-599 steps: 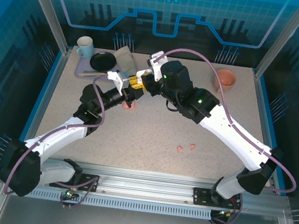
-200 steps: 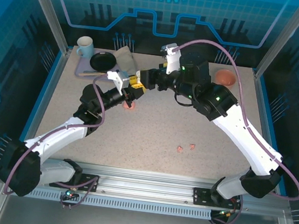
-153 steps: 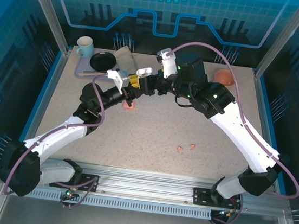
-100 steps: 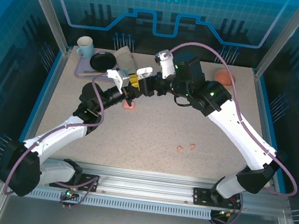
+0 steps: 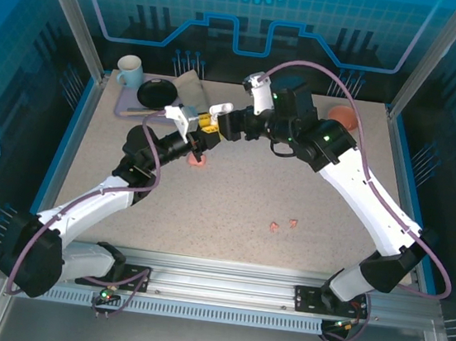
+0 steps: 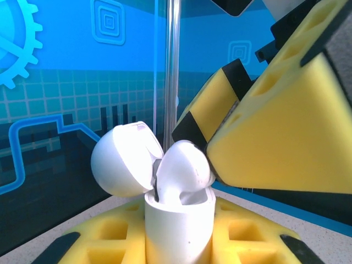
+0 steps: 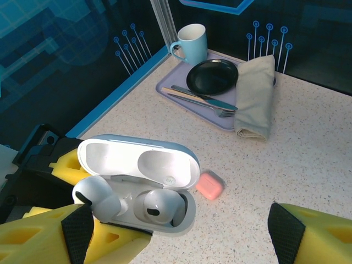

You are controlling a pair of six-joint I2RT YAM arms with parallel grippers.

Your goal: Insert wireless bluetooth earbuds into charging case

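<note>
Right wrist: white earbud (image 7: pixel 96 199) sits half-seated beside the released right claw (image 7: pixel 181 242) (left claw (image 6: pixel 179 245) grasps the case (image 7: pixel 137 159)); next, likely press it home.

Overhead rear view; wrist cameras close on shared case (image 7: pixel 136 184)

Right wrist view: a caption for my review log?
Open white charging case, one white earbud seated, second earbud half out of its slot; pink case beside it.
</note>
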